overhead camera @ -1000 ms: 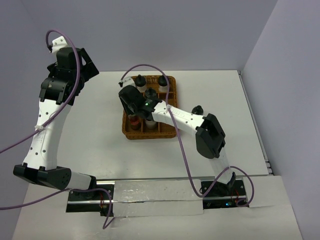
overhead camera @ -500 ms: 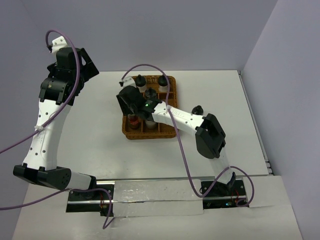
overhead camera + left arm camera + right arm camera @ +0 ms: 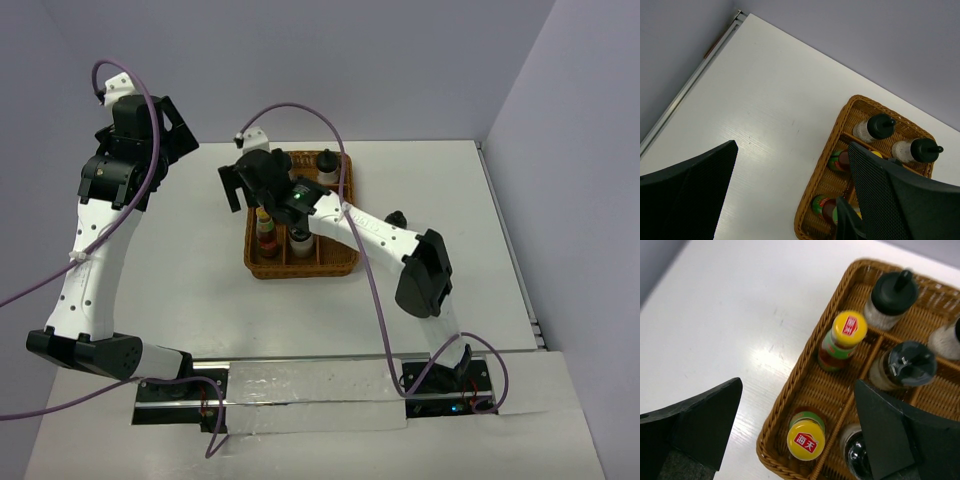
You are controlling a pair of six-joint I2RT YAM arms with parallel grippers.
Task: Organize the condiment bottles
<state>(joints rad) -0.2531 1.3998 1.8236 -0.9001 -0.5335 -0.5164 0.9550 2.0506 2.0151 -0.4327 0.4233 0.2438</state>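
Note:
The wicker tray (image 3: 786,390) holds two reddish condiment bottles with yellow caps, one (image 3: 806,439) in the near-left compartment and one (image 3: 846,335) behind it. Several whitish black-capped bottles (image 3: 892,294) stand in the other compartments. My right gripper (image 3: 797,407) hangs open above the near yellow-capped bottle without touching it. In the top view the right gripper (image 3: 252,182) hovers over the tray's (image 3: 300,270) left side. Another black-capped bottle (image 3: 397,218) stands on the table right of the tray, partly behind the arm. My left gripper (image 3: 790,200) is open and empty, raised at the far left.
The table's far-left edge with a metal rail (image 3: 695,75) meets the grey wall. The right arm's forearm (image 3: 370,232) slants over the tray's right side. A purple cable (image 3: 300,112) arcs above the tray.
My right gripper opened, let go of the yellow-capped bottle in the tray's near-left compartment, then rose and drew back toward the far-left side. The left arm stayed still.

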